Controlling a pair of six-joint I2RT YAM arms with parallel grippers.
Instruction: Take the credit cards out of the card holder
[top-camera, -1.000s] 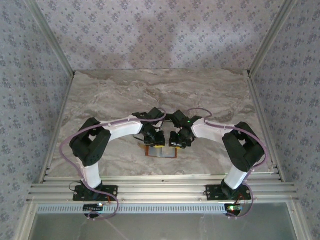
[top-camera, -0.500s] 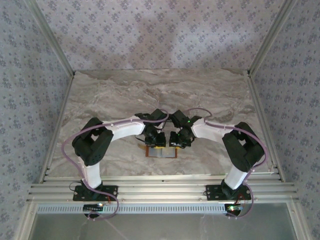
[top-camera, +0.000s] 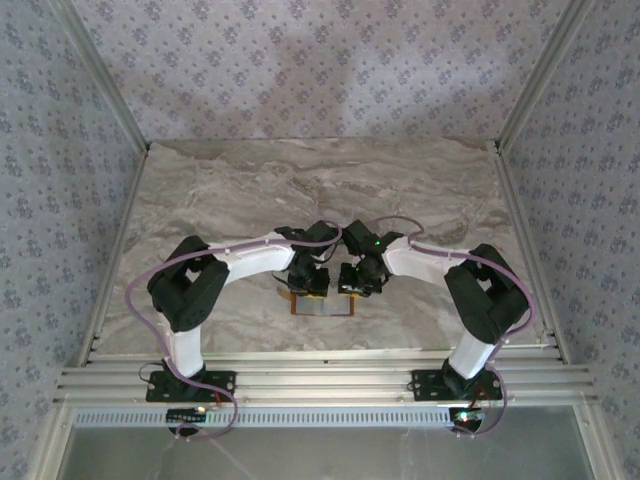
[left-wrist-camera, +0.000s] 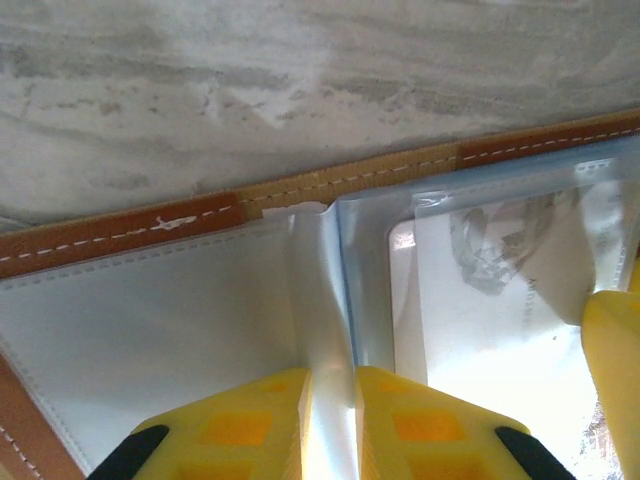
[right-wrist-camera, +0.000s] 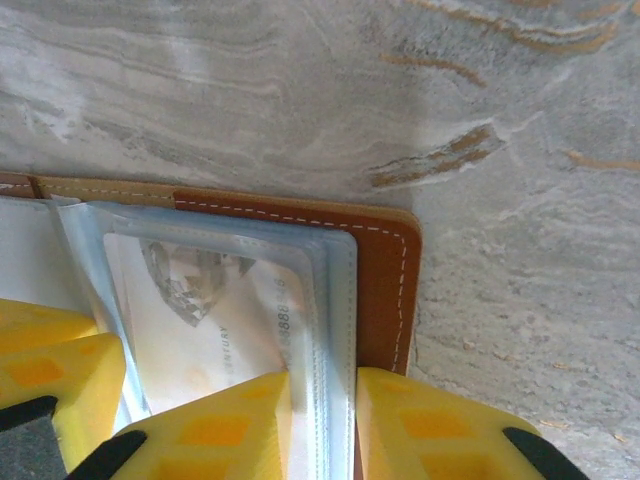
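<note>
Two claws stand part open at the holder (right-wrist-camera: 385, 260) on the desk (right-wrist-camera: 500, 100): left claw (left-wrist-camera: 332, 385) at its middle fold, right claw (right-wrist-camera: 323, 390) at the sleeve edge by a card (right-wrist-camera: 220, 320).

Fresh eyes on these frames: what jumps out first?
Both arms fold inward to meet over the open brown card holder lying near the front of the marble table. Up close, the left end effector is part open at a fold of the clear sleeve at the holder's spine, while the right end effector is part open around the sleeve's outer edge beside a pale card inside it.
</note>
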